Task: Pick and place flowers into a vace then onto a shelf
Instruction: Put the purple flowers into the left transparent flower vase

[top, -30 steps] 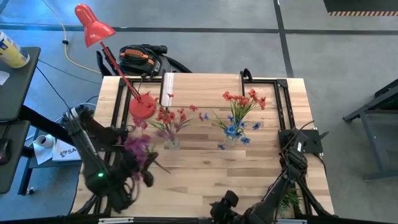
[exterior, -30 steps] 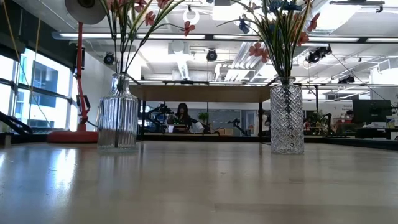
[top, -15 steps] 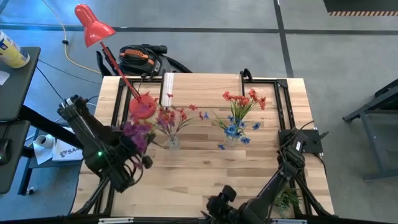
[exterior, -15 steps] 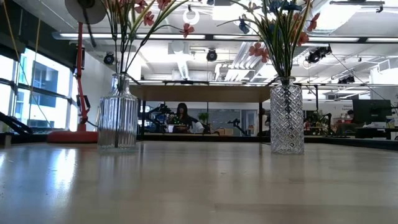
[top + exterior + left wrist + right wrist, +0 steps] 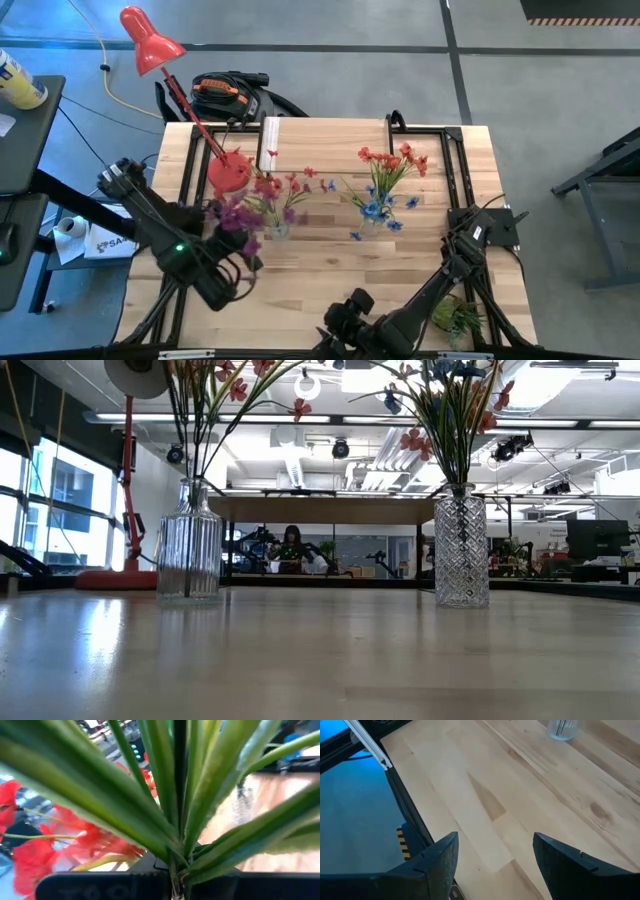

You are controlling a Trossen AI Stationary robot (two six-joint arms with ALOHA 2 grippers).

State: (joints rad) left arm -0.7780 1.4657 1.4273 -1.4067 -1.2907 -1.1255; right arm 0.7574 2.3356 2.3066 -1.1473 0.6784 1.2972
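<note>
Since a second ago, left arm has carried its purple spray [image 5: 236, 222] from the table's left edge toward the ribbed vase [image 5: 277, 229]; right arm has crept left along the near edge.

High view: left gripper [image 5: 243, 262] clamped narrow on the stems, purple blossoms just left of the ribbed vase with red flowers [image 5: 275, 187]. Diamond-cut vase [image 5: 375, 222] holds red and blue flowers. Shelf [image 5: 325, 130] at table's far side, bare.

Low view: both vases upright, well apart.

Left wrist view: green stems [image 5: 175, 820] pinched between fingers.

Right wrist view: right gripper [image 5: 495, 855] fingers spread wide, holding nothing.
</note>
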